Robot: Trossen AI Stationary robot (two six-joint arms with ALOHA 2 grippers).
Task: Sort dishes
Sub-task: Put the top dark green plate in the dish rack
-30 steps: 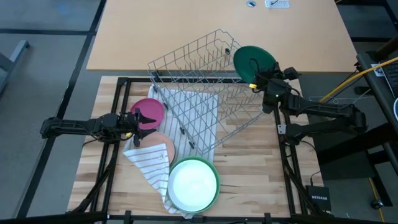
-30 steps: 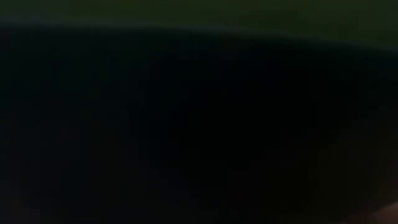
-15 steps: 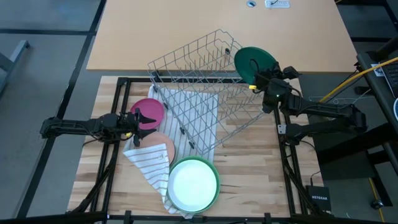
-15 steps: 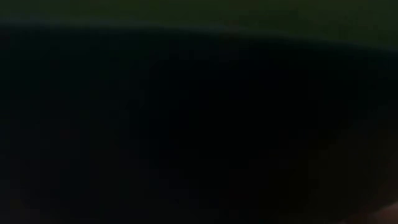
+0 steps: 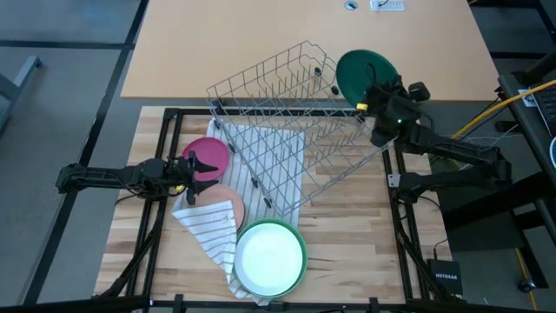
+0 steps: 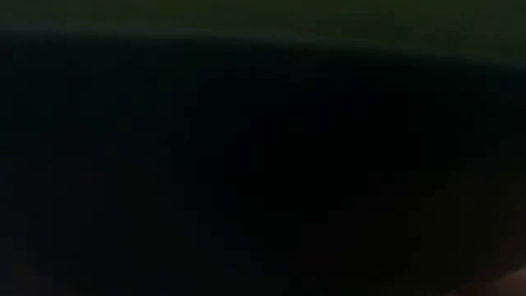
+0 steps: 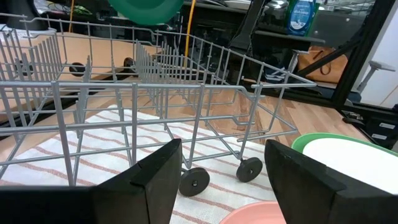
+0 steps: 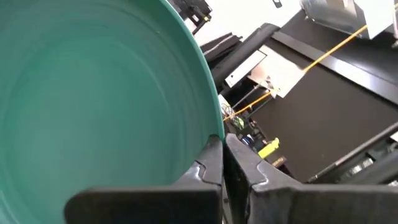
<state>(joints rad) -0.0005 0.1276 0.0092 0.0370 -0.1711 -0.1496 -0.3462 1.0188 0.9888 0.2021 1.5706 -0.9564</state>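
Overhead, wire rack (image 5: 287, 122) without dishes (dark green plate (image 5: 360, 76) beside it)

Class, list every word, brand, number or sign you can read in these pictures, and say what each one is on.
"NETGEAR": on the small black box at the table's near right corner, high view.
Label on the blue-capped plastic bottle in the room behind, left wrist view: too blurred to read.
Nothing else is readable.

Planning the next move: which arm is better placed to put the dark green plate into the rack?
Right: its tool already grips the dark green plate beside the wire rack.
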